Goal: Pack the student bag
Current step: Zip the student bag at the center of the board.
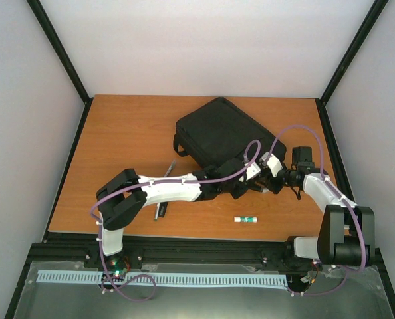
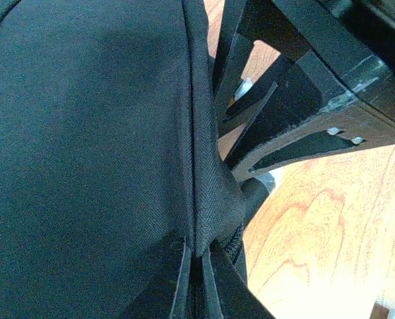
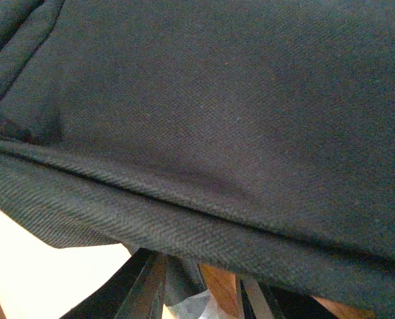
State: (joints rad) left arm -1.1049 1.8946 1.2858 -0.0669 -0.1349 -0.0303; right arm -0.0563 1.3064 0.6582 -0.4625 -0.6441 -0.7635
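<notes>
- The left pincer (image 2: 195, 279) pinches the bag's (image 1: 219, 133) 5 o'clock corner. The thin cloth could slip out.
- The right pincer (image 3: 199, 296) is a bit spread, so the edge could drop.

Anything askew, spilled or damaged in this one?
Nothing spilled or damaged. The student bag lies diagonal to the table edges, its near seam pinched by the left gripper. A small white tube and a pen lie loose on the table outside it, the pen partly under the left arm.
</notes>
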